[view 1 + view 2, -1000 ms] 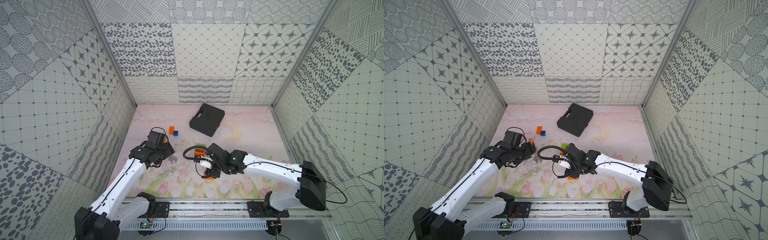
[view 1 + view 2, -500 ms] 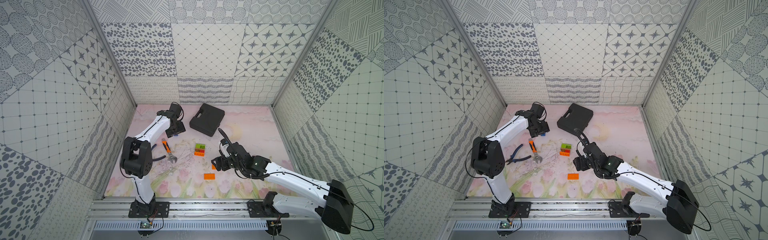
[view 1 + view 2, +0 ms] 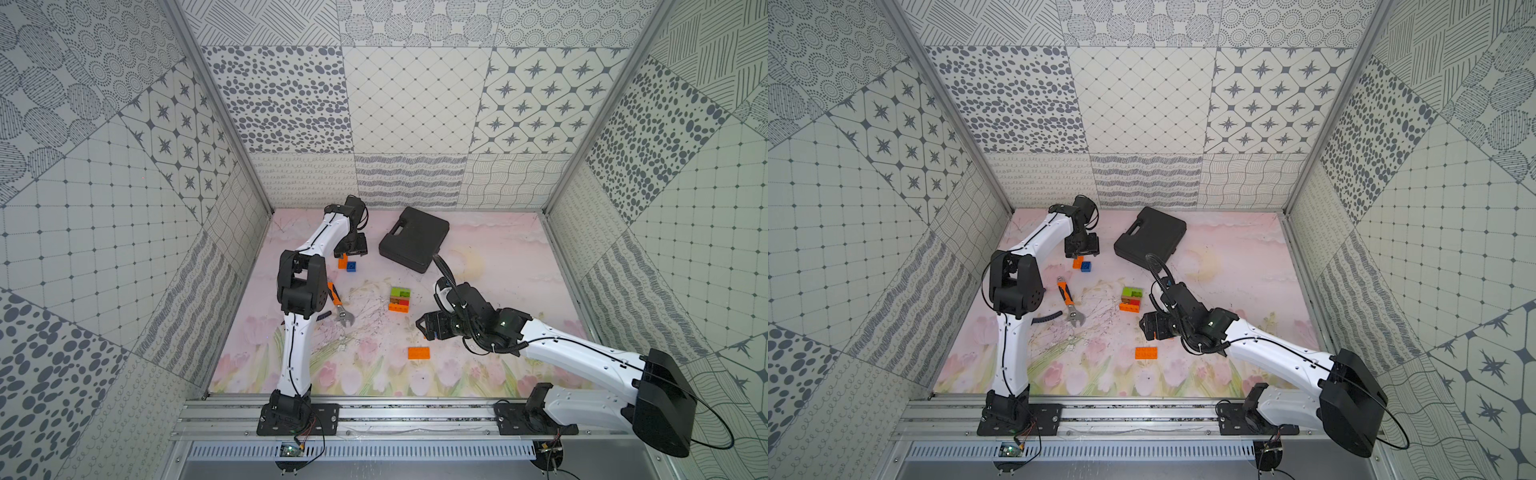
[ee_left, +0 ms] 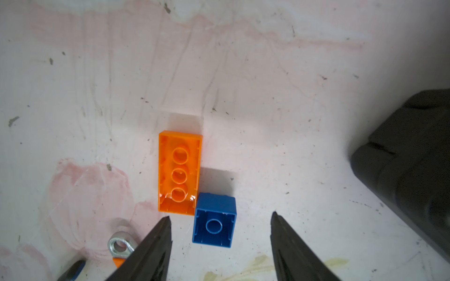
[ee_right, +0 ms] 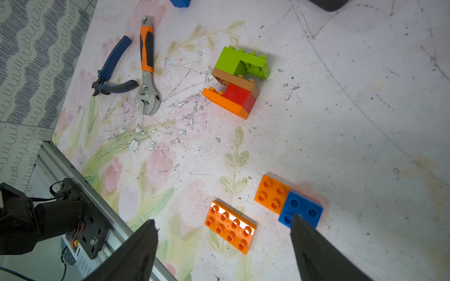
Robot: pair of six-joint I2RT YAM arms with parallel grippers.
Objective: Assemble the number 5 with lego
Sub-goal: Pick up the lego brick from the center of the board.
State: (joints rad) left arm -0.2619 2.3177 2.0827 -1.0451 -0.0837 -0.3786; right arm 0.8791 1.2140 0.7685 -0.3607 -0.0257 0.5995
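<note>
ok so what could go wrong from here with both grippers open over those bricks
1. The upturned blue brick touches the upturned orange brick, and the left gripper brackets only the blue one: closing may shove or tilt both.
2. In the right wrist view the right gripper hangs over the long orange brick, but one fingertip overlaps the blue-and-orange pair: coming down may knock it.

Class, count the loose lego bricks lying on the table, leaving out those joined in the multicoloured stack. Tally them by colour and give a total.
Orange bricks: 3
Blue bricks: 2
Total: 5 loose bricks
</note>
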